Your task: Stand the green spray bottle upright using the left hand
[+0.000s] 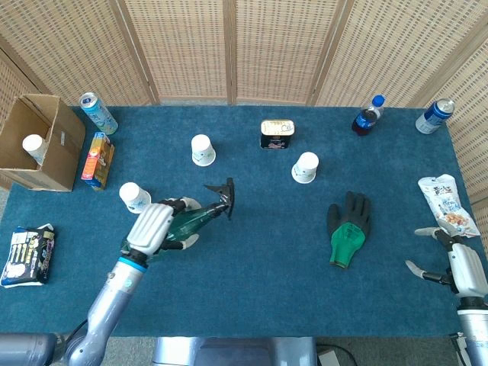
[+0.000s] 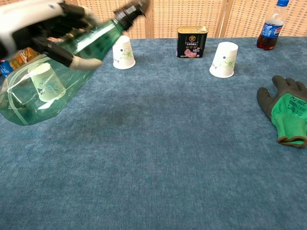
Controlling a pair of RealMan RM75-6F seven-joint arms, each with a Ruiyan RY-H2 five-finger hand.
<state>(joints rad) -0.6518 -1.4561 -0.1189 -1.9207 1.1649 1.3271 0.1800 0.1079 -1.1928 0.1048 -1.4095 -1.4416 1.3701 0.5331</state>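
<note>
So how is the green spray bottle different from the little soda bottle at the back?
The green spray bottle is tilted, gripped by the left hand; the soda bottle stands on the table by itself. The spray bottle is see-through green with a black trigger top; the soda bottle is dark with a blue cap. Both are bottles.

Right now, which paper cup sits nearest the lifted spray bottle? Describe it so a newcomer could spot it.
On the blue table, look to the left hand holding the tilted green spray bottle. The upside-down paper cup lies just beyond it, the leftmost of three on the cloth.
</note>
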